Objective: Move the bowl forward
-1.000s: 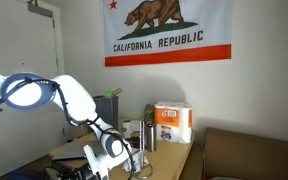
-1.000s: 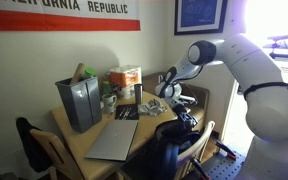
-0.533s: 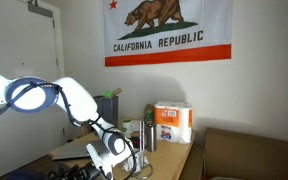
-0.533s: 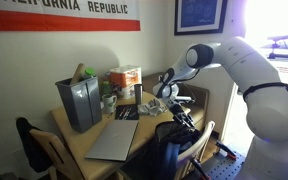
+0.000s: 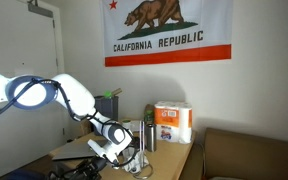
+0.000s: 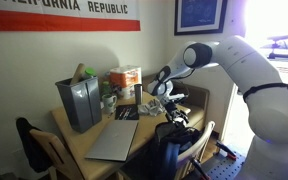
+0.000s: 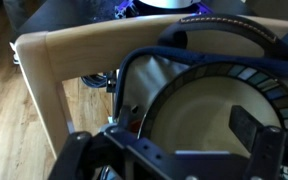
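Observation:
The bowl (image 7: 209, 115), pale cream inside with a dark rim, fills the middle and right of the wrist view. My gripper (image 7: 189, 135) hangs right over it and is open. One dark finger (image 7: 256, 135) stands over the bowl's inside, and the other is outside its left rim. Neither finger visibly presses the rim. In both exterior views the gripper (image 5: 120, 150) (image 6: 165, 98) is low at the table's edge. There it hides most of the bowl.
On the table stand a tall metal cup (image 5: 149, 135), a paper-towel pack (image 5: 172, 122), a grey bin (image 6: 79, 100) and a laptop (image 6: 114, 140). A wooden chair back (image 7: 44, 70) and dark bags (image 6: 174, 140) crowd the table's near side. A brown couch (image 5: 249, 150) is beside it.
The jaws have gone from shut to wide open, letting go of the bowl's rim. The wrist has shifted slightly over the table edge.

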